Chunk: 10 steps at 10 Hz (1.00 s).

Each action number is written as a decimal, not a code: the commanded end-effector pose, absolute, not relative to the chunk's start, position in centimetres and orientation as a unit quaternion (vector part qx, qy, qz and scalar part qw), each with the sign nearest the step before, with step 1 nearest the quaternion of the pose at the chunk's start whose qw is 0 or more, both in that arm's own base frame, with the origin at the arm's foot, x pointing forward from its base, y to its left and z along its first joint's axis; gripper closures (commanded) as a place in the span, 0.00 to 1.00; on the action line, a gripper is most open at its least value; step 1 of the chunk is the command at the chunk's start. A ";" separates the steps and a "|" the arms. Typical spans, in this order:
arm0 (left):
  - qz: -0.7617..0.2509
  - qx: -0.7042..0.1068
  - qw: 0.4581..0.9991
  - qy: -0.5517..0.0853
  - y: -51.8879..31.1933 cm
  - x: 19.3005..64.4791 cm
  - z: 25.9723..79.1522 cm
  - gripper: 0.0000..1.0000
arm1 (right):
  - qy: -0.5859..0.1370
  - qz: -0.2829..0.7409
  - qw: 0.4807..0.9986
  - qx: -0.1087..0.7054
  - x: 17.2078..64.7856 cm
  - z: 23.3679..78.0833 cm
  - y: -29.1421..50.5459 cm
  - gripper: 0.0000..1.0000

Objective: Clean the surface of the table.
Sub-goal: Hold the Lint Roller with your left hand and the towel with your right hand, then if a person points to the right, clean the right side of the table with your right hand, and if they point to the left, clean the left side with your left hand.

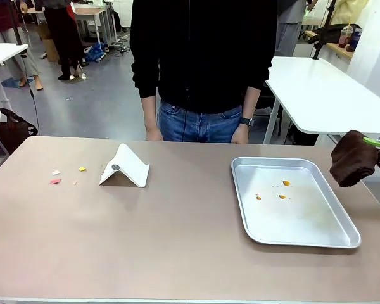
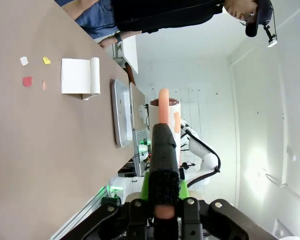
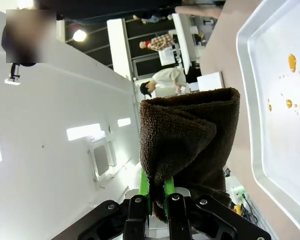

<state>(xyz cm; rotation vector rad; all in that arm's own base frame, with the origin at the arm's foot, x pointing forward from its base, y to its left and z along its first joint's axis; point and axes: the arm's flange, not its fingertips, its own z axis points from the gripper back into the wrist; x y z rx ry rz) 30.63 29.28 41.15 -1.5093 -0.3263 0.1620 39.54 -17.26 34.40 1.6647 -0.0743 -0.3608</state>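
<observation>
Your right gripper [image 3: 156, 192], half cut off out front, pinches a brown cloth [image 1: 353, 158]. Left gripper [image 2: 163, 196] clamps a black tool [image 2: 164, 145], tip unclear.

Lab, white worktables [image 1: 316, 95], grey floor [image 1: 95, 107]

I see the tray [image 1: 304, 221] on the table [image 1: 177, 253]. Left of the tray stands a folded card [image 1: 123, 168], scraps [image 1: 56, 180] farther left; a cloth [image 1: 353, 158] hangs right of it, a person [image 1: 199, 63] behind.
</observation>
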 end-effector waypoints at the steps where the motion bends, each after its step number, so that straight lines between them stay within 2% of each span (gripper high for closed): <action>1: 0.063 -0.680 0.715 -0.150 29.2 30.3 41.5 0.85 | -0.026 -0.157 0.657 0.737 39.7 35.2 -17.3 1.00; 10: 0.063 -0.680 0.715 -0.150 29.2 30.3 41.5 0.85 | -0.026 -0.157 0.657 0.737 39.7 35.2 -17.3 1.00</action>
